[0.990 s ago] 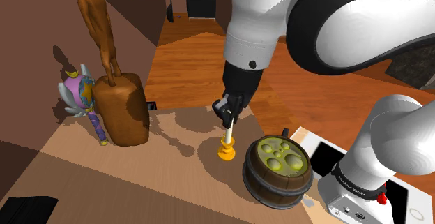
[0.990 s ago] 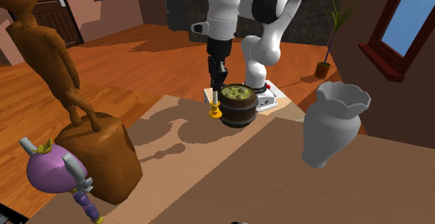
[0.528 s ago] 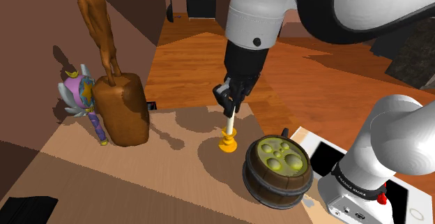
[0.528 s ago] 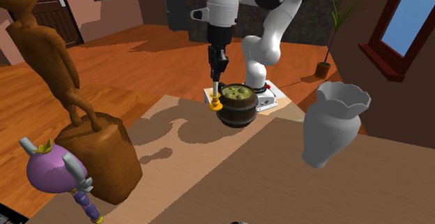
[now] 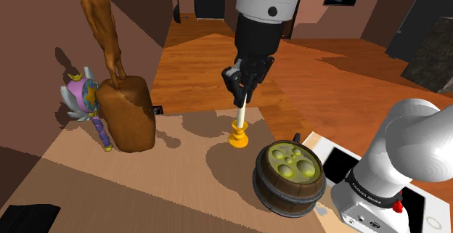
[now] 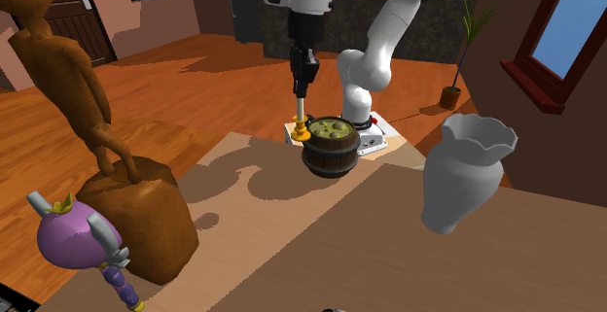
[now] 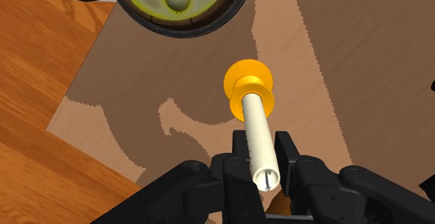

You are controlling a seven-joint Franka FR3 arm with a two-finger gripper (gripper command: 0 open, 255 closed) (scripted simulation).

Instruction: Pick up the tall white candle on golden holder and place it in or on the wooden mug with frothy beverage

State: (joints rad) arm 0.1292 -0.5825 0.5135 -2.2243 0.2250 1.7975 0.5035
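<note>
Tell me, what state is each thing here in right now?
gripper: shut on the candle's upper end.
candle on golden holder: upright, held, lifted off the table.
wooden mug: standing on the table, full of yellow-green froth, nothing placed in it.
white vase: upright, untouched.
brown figure: standing on its base.
purple toy: beside the brown figure's base, untouched.
</note>
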